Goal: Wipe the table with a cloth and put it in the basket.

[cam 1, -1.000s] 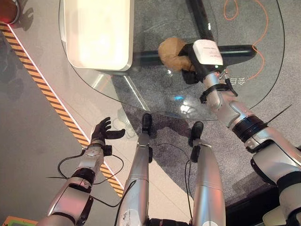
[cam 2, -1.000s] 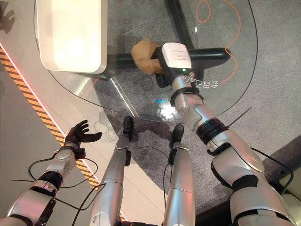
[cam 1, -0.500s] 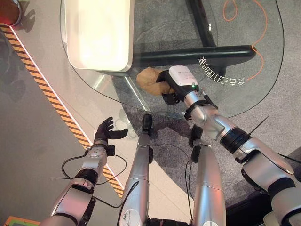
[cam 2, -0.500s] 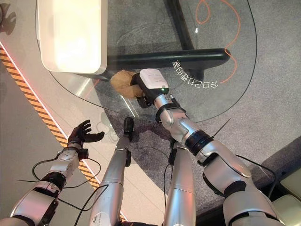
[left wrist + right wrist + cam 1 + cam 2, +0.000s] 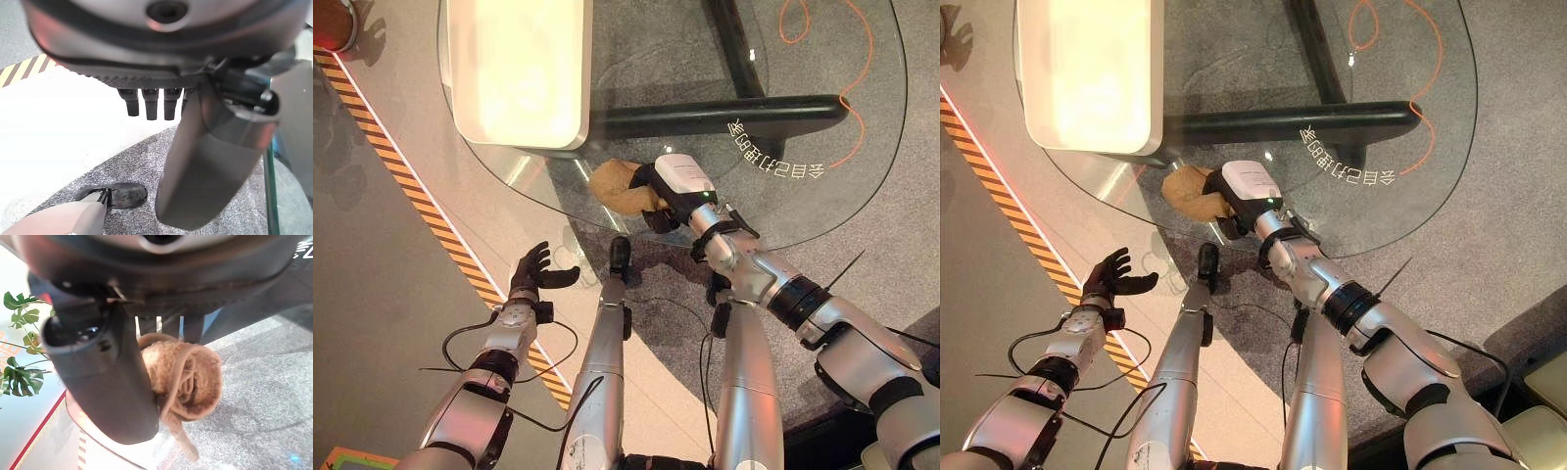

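A bunched brown cloth (image 5: 615, 186) lies on the round glass table (image 5: 803, 59), near its front edge. My right hand (image 5: 674, 184) sits on the cloth's right side. In the right wrist view its thumb (image 5: 107, 382) and fingers are curled round the cloth (image 5: 190, 377), which they press to the glass. The white basket (image 5: 519, 142) stands on the table's far left part, a short way beyond the cloth. My left hand (image 5: 533, 272) hangs open beside the table, over the floor, with nothing in it.
A dark table base (image 5: 724, 113) shows through the glass. An orange line (image 5: 847, 88) loops on the glass of the table's right side. A yellow-and-black striped line (image 5: 411, 196) runs along the floor on the left.
My right hand has dragged the cloth across the glass from the table's middle toward the near edge and leftward. The left hand has stayed where it was.
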